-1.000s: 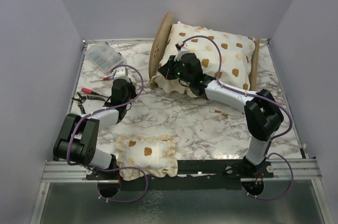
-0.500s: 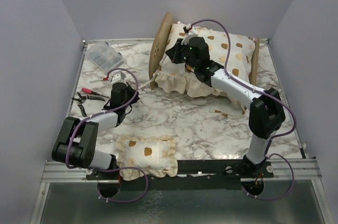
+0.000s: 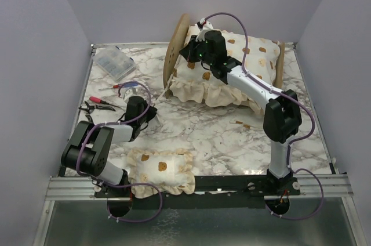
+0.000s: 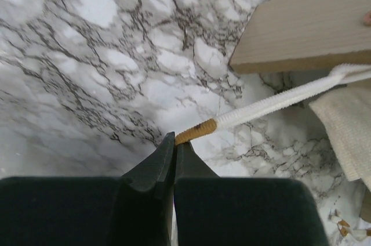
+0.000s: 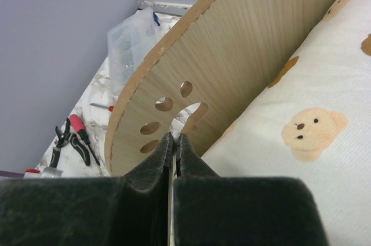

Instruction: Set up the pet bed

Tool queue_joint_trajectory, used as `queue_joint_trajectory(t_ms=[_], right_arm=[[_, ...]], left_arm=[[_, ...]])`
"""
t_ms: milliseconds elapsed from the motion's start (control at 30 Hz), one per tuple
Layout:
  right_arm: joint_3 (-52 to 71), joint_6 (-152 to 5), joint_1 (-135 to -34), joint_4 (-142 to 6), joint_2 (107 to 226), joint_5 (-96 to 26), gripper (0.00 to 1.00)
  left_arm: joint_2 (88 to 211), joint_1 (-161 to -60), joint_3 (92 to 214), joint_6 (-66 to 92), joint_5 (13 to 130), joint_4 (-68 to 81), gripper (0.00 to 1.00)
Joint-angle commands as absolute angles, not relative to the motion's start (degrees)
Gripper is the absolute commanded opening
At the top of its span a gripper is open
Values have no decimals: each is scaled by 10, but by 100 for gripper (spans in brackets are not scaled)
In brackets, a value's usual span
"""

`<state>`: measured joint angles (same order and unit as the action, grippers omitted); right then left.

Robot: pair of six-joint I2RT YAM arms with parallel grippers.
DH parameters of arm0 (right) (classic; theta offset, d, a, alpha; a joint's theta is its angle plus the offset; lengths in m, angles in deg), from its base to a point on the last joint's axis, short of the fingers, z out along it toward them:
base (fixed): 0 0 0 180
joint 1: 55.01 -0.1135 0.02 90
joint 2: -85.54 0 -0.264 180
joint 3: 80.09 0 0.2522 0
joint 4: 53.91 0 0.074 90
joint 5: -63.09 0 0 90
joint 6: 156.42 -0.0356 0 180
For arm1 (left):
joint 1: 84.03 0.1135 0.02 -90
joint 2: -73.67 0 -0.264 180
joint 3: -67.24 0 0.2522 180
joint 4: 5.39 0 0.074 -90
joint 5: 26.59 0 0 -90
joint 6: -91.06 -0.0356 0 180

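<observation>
The pet bed stands at the back, with its rounded headboard (image 3: 174, 49) on the left and its low footboard (image 3: 280, 66) on the right. The bear-print cushion (image 3: 237, 75) lies in it and hides the base. My right gripper (image 3: 188, 51) is shut on a thin white cord above the cushion's head end, beside the headboard's paw cutout (image 5: 174, 107). My left gripper (image 3: 152, 112) is shut low over the table, in front of the headboard. A white cord with a tan tip (image 4: 197, 131) runs from the cushion's ruffle to its fingertips. I cannot tell whether it is pinched.
A clear plastic box (image 3: 115, 63) sits at the back left. Pliers and a red screwdriver (image 3: 95, 107) lie by the left edge. The small bear-print pillow (image 3: 161, 170) lies near the front. Small wood bits (image 3: 240, 123) lie in front of the bed.
My right gripper moved from the cushion's front left corner up to the headboard, and the cushion now lies in the bed. My left gripper drew back toward the front.
</observation>
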<state>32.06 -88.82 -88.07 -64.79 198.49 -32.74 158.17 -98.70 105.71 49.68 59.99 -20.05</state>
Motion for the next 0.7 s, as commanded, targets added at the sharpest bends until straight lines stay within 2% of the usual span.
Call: queue_joint_trajectory(t_ms=[0,333,567,667], right_arm=[[368,-889,-851,-585,1983,-325,1],[389,-901,-824,-561,1982,-343,1],[369,-916,-806,-553,1977,-335,1],[371,-920,-799,-548,1975,-337,1]], left_arm=[[1620,-1017,1036,515,550,-120,0],[1629,-1075,1062,516,477,-62,0],[1538,-1068,1072,520,380,20,0],[1507,-1038,1055,550,374,33,0]])
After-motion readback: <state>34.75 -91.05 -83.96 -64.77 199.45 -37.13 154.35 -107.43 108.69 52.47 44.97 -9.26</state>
